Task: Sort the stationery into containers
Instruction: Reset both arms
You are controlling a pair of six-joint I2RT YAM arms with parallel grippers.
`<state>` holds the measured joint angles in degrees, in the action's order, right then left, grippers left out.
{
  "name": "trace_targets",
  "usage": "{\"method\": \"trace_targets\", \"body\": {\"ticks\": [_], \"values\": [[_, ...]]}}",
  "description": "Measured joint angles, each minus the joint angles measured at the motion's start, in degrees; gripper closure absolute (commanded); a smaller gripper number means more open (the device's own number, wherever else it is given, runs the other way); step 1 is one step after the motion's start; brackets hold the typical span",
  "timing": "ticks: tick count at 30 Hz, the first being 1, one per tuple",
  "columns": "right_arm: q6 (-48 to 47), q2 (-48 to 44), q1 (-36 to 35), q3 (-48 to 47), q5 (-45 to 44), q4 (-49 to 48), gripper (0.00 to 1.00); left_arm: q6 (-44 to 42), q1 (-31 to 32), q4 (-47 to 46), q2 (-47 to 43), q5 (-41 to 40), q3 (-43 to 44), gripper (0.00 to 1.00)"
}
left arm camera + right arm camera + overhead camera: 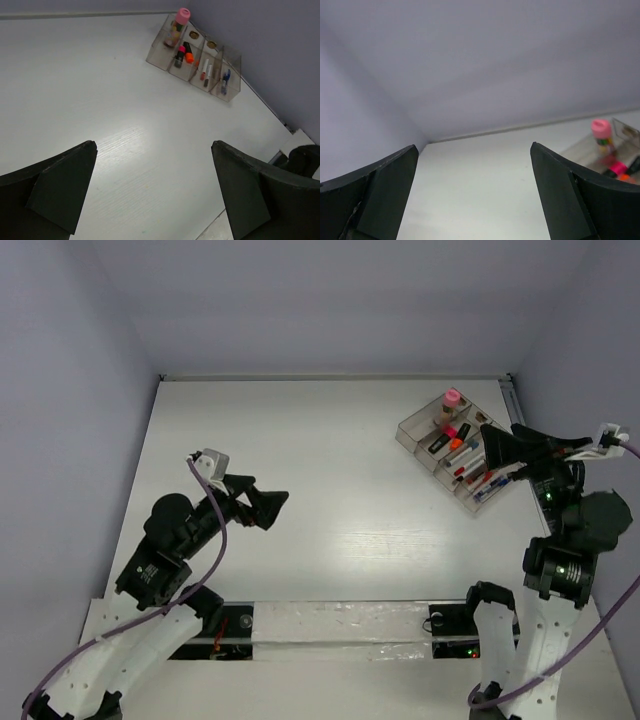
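Left end effector (272, 510) and right end effector (492, 448) gape empty (tray (157, 47) holds pens (205, 70)).

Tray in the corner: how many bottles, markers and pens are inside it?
Bottle: 1
Markers: 2
White pens: 2
Blue pens: 1, maybe more, too small to tell
Total: at least 6
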<state>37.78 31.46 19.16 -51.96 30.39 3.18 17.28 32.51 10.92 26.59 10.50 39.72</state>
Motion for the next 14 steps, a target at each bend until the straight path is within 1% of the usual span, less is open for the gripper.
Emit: {"method": "trace_targets", "body": {"ticks": [4,8,11,14], "values": [[0.2,-3.4,-0.5,-2.7,3.8,-1.5,0.0,-0.3,0.0,0.7,1.9,-4.9,5.6,0.01],[0.1,-3.7,-1.7,-2.3,5.4,-2.2,0.0,-0.7,0.0,-0.2,0.3,-11.4,10.1,0.01],[0.0,-4.2,-1.7,0.2,5.4,-2.3,0.0,-0.9,0.0,-2.2,-3.1,-16.5,11.0,0.01],[-0.2,-4.5,-2.0,1.4,5.2,-2.0,0.0,-0.9,0.0,-2.9,-5.2,-18.2,11.0,0.01]]}}
